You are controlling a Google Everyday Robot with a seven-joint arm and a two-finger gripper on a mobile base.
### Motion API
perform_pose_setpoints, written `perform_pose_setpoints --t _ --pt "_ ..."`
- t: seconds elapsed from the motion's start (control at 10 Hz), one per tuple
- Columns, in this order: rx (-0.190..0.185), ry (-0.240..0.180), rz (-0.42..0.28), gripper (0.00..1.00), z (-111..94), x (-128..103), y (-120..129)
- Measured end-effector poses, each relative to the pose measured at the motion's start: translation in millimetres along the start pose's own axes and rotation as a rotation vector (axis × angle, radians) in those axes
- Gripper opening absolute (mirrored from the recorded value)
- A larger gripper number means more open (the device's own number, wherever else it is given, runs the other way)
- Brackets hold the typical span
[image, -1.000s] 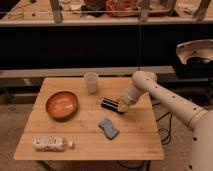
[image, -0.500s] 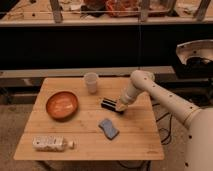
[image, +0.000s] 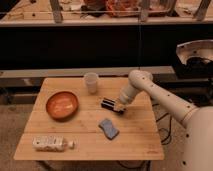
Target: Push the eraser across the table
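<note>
The eraser (image: 109, 104) is a small black block lying on the light wooden table (image: 135, 140), just right of the table's middle and below the cup. My gripper (image: 120, 106) is low over the table at the eraser's right end, touching or nearly touching it. The white arm (image: 160, 95) reaches in from the right.
A white cup (image: 91, 82) stands behind the eraser. An orange bowl (image: 62, 105) sits at the left. A blue-grey sponge pad (image: 108, 128) lies in front of the eraser. A plastic bottle (image: 50, 144) lies at the front left corner. A dark shelf runs behind the table.
The gripper has shifted slightly left with the eraser at its tip; the eraser has not moved. The other objects have not moved.
</note>
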Motion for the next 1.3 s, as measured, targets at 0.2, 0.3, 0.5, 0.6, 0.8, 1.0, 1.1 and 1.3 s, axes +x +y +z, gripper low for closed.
perform_pose_setpoints --t 0.2,0.3,0.5,0.6,0.8,1.0,1.1,1.3 --pt "-0.004 0.001 0.008 0.00 0.8 -0.1 -1.1" --pt "-0.003 0.000 0.013 0.00 0.1 -0.8 -3.1" --pt "-0.003 0.002 0.023 0.00 -1.3 0.5 -5.4" --pt "-0.005 0.003 0.030 0.00 -1.8 1.9 -6.6" --pt "-0.004 0.002 0.036 0.00 -2.7 1.8 -8.3" --pt "-0.008 0.003 0.047 0.00 -3.3 1.2 -10.5" --pt "-0.006 0.002 0.054 0.00 -4.6 2.1 -13.3" --pt "-0.007 0.000 0.065 0.00 -5.8 3.8 -15.5"
